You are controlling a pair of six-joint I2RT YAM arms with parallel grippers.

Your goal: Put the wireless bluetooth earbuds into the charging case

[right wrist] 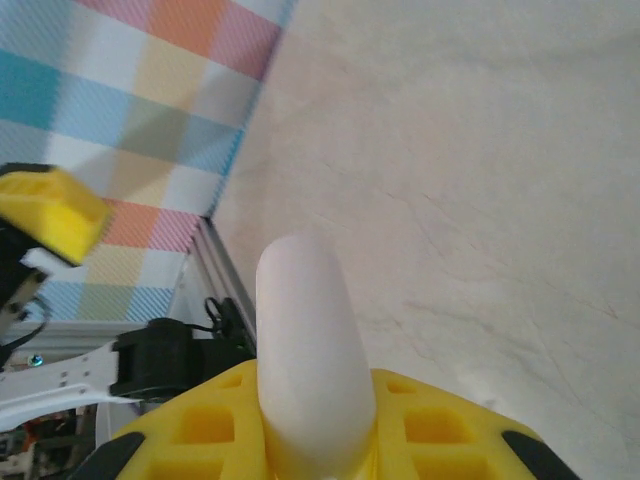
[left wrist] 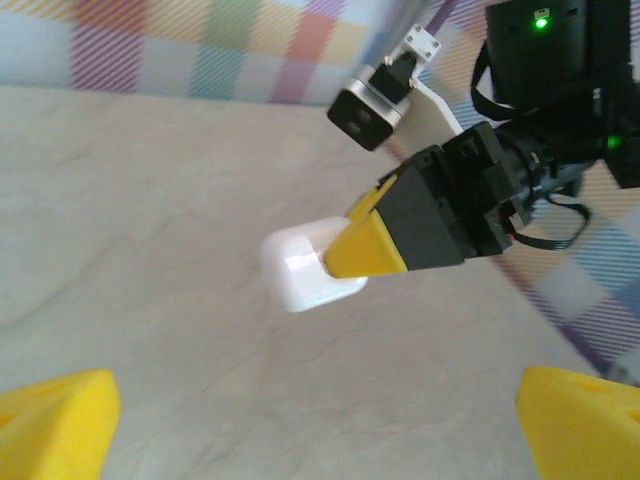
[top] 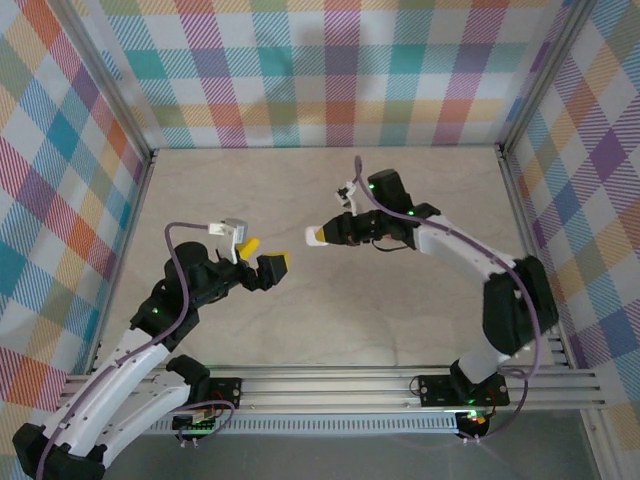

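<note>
There, the right fingers (left wrist: 362, 248) pinch the white charging case (left wrist: 298, 268) tight; the left fingers (left wrist: 55, 425) gape wide, empty. Best hold it steady so the left can work it open.

I am operating in a robotics test cell, not a home or a shop. The beige surface (top: 330, 200) is boxed in by aluminium frame posts (top: 115, 85) hung with plaid cloth panels (top: 330, 70). The left arm (top: 130, 360) and right arm (top: 470, 255) are bolted to slotted aluminium rails (top: 340, 385) at the near edge. Exposed cables (top: 172, 232), a bare circuit board (top: 200, 420) and a green status light (top: 372, 185) are visible. The left pincer (top: 265, 254) and right pincer (top: 316, 236) carry yellow pads.
</note>
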